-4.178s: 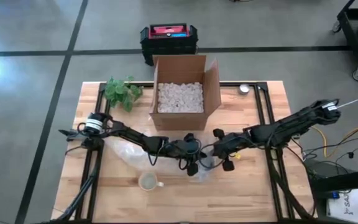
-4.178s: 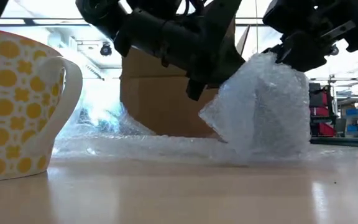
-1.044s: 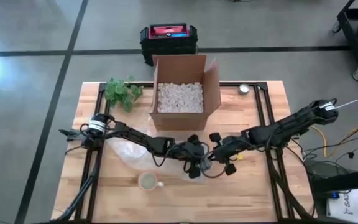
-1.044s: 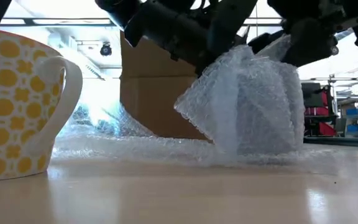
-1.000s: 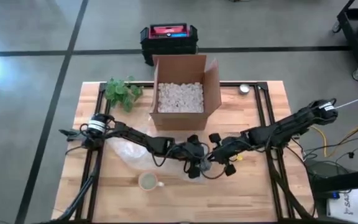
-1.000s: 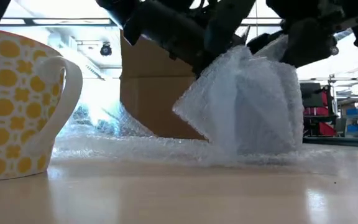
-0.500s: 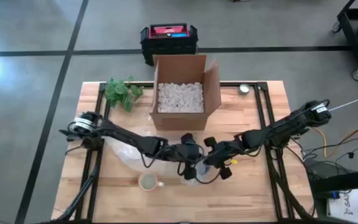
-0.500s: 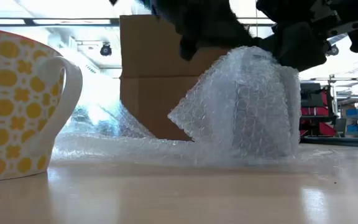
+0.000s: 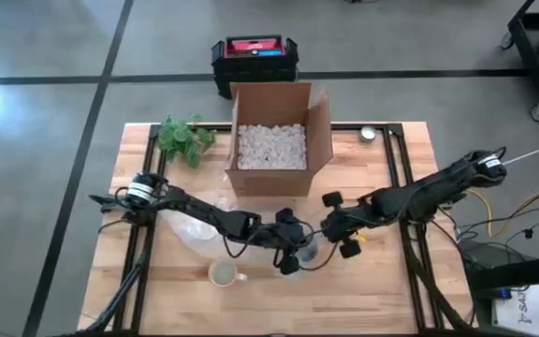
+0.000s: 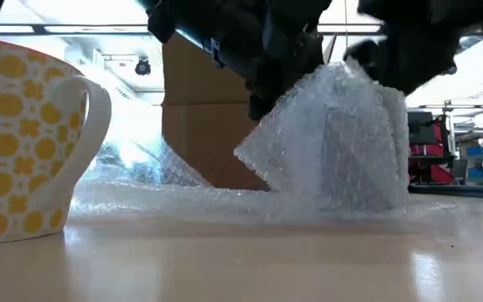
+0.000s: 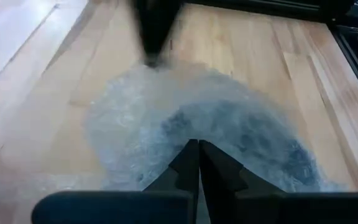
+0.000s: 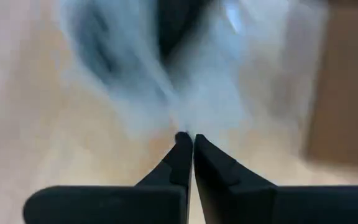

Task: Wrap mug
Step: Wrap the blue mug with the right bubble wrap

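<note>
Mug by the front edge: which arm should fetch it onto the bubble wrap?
Left, probably. The left hand sits nearest the mug; the right hand lies beyond the bubble wrap. Both hands are pinching wrap, so one must let go first.

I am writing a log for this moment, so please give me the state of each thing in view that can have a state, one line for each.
Clear bubble wrap sheet: gathered up into a peak, pinched from both sides.
Yellow-patterned white mug: upright, unwrapped, apart from the wrap.
Brown cardboard box: open, holding white packing peanuts.
Left gripper: shut on the wrap.
Right gripper: shut on the wrap.
</note>
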